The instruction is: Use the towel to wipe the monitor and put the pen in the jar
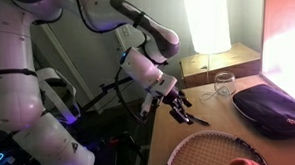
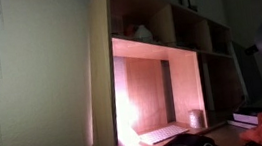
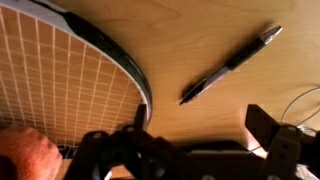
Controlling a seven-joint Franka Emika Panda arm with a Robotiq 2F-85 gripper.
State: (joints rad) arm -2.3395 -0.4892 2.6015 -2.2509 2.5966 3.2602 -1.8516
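**Tool.** The tool (image 3: 185,152) hangs over the wooden counter (image 3: 200,25) with its jaws spread as wide as they go. Nothing is between them.

**Towel.** In the wrist view the orange towel (image 3: 25,155) sits at 8 o'clock, in the corner, lying on the strings of the tennis racket (image 3: 70,70). Most of it is cut off by the edge of the view.

**Pen.** The pen (image 3: 230,65) lies at 1 o'clock on bare wood, set diagonally and apart from the racket frame.

**Jar and monitor.** In an exterior view the glass jar (image 1: 223,84) stands at 2 o'clock from the tool, just beside the foot of the glowing lampshade (image 1: 208,23). The monitor (image 1: 290,39) fills the 3 o'clock edge. A dark pouch (image 1: 272,106) lies between it and the racket.

**Assessment.** I judge that wiping comes first, so the step in hand is fetching the towel.

**Recommended method.**
- I move the tool toward 8 o'clock until the cloth is centred between the jaws.
- I descend with the jaws wide and pinch a raised fold, not pressing flat, because the fingertips could snag the strings.
- I lift straight up and confirm the racket stays down.
- I carry the towel high over the pouch on the way to the monitor.
- I avoid sweeping across the pen, which looks likely to roll.
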